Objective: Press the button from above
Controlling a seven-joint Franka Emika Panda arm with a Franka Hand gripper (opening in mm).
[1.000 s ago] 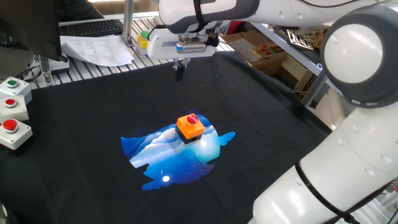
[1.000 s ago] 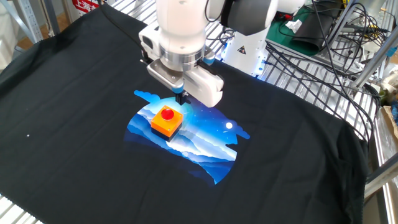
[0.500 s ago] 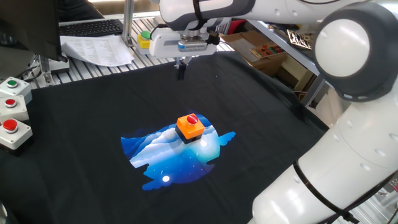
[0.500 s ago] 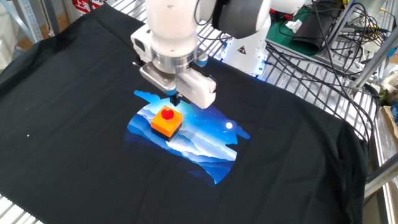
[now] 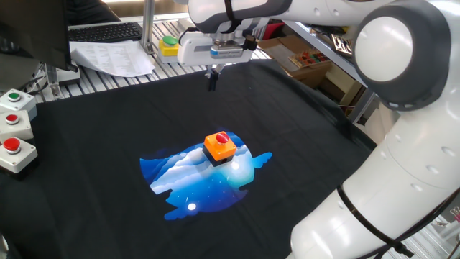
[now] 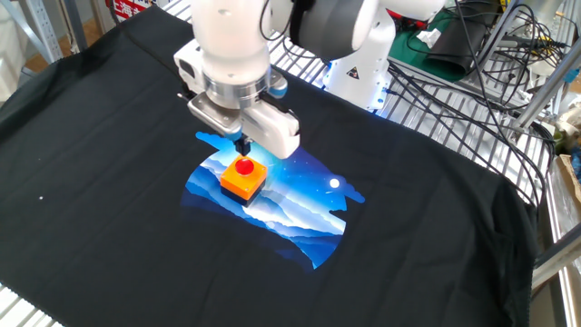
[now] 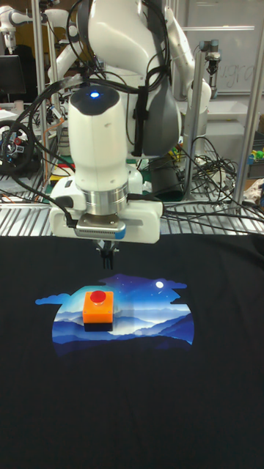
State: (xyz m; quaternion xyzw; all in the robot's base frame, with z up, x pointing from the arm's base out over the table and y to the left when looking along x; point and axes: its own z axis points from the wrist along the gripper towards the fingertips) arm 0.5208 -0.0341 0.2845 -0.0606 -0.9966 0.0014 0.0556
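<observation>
The button (image 5: 222, 137) is a small red dome on an orange square box with a black base, standing on a blue printed patch of the black cloth. It also shows in the other fixed view as the button (image 6: 245, 167) and in the tall view as the button (image 7: 97, 297). My gripper (image 5: 212, 84) hangs in the air, pointing straight down, well above the cloth. In the tall view the gripper (image 7: 108, 262) sits above the button and a little to its right. Its thin black fingertips (image 6: 242, 148) are pressed together with nothing between them.
Pale grey boxes with red and green buttons (image 5: 11, 146) stand at the left table edge. A yellow box with a green button (image 5: 167, 45) sits behind the gripper, near papers and a keyboard. Cables and metal framing (image 6: 472, 54) crowd the far right.
The gripper has slid sideways at about the same height, drawing closer to a spot over the button. The button and its box have not moved.
</observation>
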